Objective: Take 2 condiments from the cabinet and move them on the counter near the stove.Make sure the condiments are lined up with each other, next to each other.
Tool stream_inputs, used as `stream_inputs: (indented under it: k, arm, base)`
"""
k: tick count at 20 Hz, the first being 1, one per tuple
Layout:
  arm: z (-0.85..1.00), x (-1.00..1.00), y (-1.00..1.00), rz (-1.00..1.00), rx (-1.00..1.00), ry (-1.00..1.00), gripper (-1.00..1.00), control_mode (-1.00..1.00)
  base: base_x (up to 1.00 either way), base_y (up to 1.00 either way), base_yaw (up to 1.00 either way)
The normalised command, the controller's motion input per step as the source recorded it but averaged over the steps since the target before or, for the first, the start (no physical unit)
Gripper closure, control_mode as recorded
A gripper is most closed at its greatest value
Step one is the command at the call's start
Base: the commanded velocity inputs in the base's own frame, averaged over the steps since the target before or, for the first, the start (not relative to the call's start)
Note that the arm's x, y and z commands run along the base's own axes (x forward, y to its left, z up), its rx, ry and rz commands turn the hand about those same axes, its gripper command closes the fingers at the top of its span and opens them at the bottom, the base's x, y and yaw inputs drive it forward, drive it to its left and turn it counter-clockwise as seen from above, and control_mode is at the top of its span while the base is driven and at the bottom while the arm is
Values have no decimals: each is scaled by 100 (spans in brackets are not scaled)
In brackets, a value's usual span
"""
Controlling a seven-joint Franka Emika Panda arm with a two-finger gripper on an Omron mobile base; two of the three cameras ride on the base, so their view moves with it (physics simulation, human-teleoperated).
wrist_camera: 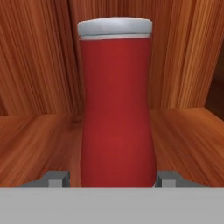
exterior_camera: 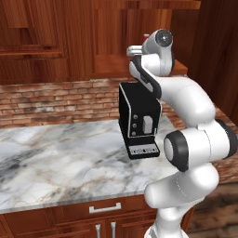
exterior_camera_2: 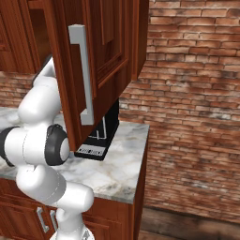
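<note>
The reddish-brown wood wall cabinet (wrist_camera: 39, 65) surrounds the claw: its grained back wall rises ahead and its plank shelf floor (wrist_camera: 39, 144) spreads under and to both sides. Below the arm, the long white-grey marble desk (exterior_camera: 60, 158) with brownish veins runs along a red brick wall (exterior_camera_2: 197, 93). A black boxy coffee machine (exterior_camera: 138, 122) stands on that desk, low beneath the raised claw. An open panelled wood door (exterior_camera_2: 101, 56) with a long silver bar handle (exterior_camera_2: 83, 75) hangs beside the white arm (exterior_camera: 186, 139).

Inside the cabinet, a slim red bottle with a white cap (wrist_camera: 116, 105) stands upright on the shelf floor, straight ahead between the tips of the claw (wrist_camera: 113, 178). The two grey fingertips (wrist_camera: 56, 178) sit just beside the bottle's base, one either side; whether they press on it I cannot tell.
</note>
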Motion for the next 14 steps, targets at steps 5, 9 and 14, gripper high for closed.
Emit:
stream_inputs:
  k: [5, 9, 14]
  arm:
    - [-7, 8, 0, 0, 0, 0, 100, -100]
    - [-2, 5, 0, 0, 0, 0, 100, -100]
    - [0, 0, 0, 0, 0, 0, 100, -100]
  base:
    - [0, 0, 0]
    - [0, 0, 0]
    - [0, 0, 0]
